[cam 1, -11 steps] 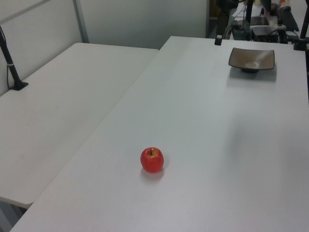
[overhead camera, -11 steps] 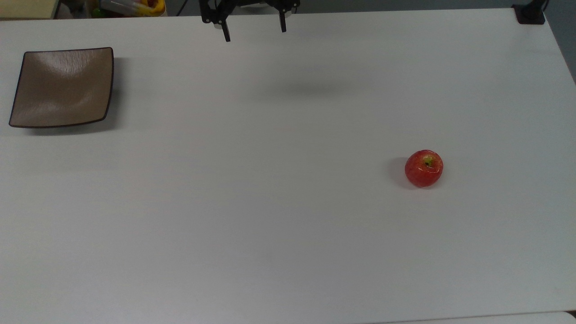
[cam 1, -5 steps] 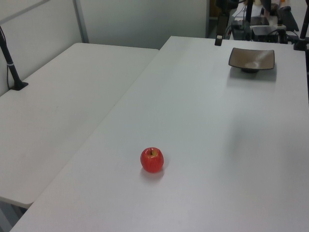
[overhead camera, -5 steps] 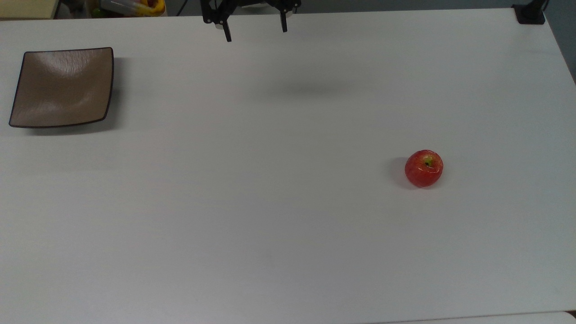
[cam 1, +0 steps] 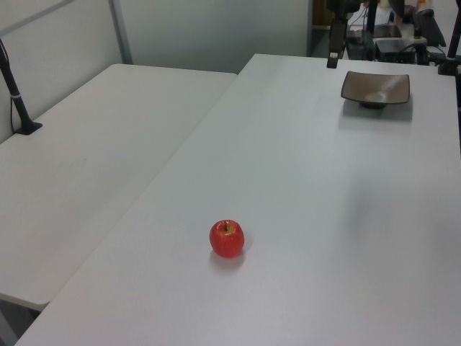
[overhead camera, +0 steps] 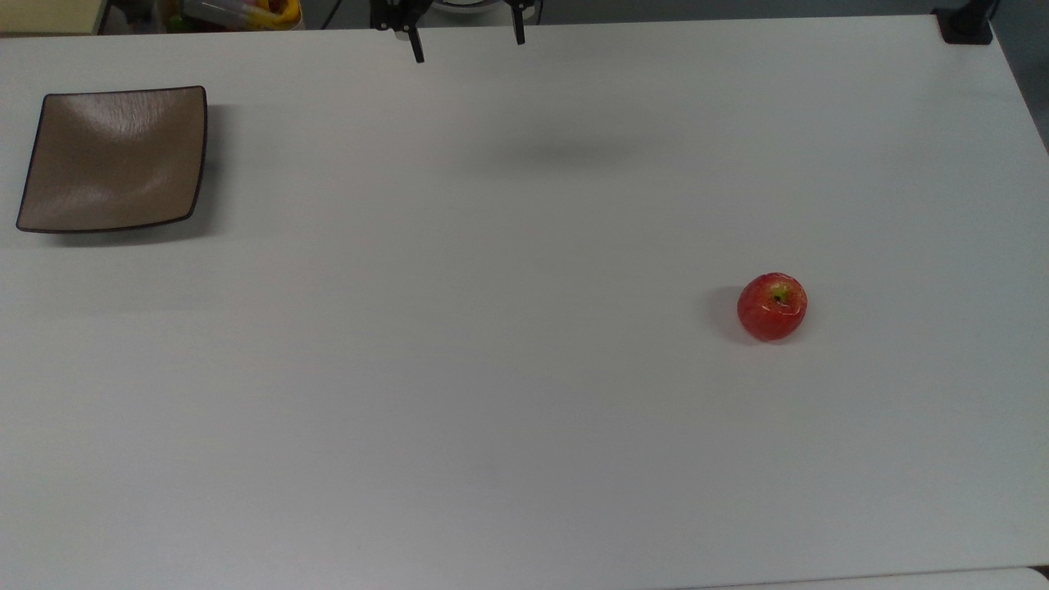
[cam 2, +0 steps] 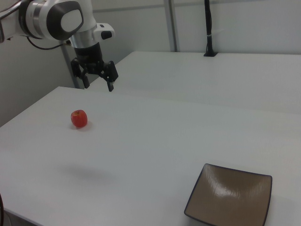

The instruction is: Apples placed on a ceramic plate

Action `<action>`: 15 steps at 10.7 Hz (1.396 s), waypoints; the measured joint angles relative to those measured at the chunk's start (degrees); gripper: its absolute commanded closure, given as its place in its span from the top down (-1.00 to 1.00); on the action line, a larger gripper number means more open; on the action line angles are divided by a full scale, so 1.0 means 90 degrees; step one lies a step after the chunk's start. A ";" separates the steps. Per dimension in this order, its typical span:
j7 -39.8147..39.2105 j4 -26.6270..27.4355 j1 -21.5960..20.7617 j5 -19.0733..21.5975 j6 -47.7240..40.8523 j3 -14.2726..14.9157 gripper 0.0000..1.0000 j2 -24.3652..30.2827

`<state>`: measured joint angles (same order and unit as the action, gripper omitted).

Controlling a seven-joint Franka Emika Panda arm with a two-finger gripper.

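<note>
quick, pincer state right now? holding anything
Pincer: open, holding nothing, up in the air above the table. The apple sits alone on the table, and the plate has nothing on it.

You have one apple (overhead camera: 772, 306) on the bench (overhead camera: 524, 393), and one ceramic plate (overhead camera: 115, 158) on that same bench. Count two white benches in all, the second one (cam 1: 94, 166) standing edge to edge with the first in the left view, and one dark post (cam 2: 208, 28) rising from that second bench. There is one robot arm (cam 2: 56, 21) with one pincer (cam 2: 99, 87), and the pincer has two fingers.
</note>
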<state>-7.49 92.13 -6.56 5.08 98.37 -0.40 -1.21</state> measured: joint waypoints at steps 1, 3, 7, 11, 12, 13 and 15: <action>0.0000 -0.0019 -0.0074 0.0001 0.0000 -0.0010 1.00 0.0008; 0.0012 -0.0067 -0.0254 0.0004 0.0000 -0.0029 1.00 0.0017; 0.0506 -0.0291 -0.0656 0.0006 0.0001 -0.0045 1.00 -0.0010; 0.1109 -0.1043 -0.1216 0.0007 0.0006 -0.0058 1.00 -0.0466; 0.1305 -0.1245 -0.1388 0.0007 0.0037 -0.0062 1.00 -0.0661; 0.1541 -0.1402 -0.1593 0.0006 0.0283 -0.0068 1.00 -0.0869; 0.1885 -0.1507 -0.2027 0.0003 0.1010 -0.0074 1.00 -0.1301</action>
<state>9.48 78.57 -24.80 5.11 107.46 -1.06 -12.92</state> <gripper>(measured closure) 0.000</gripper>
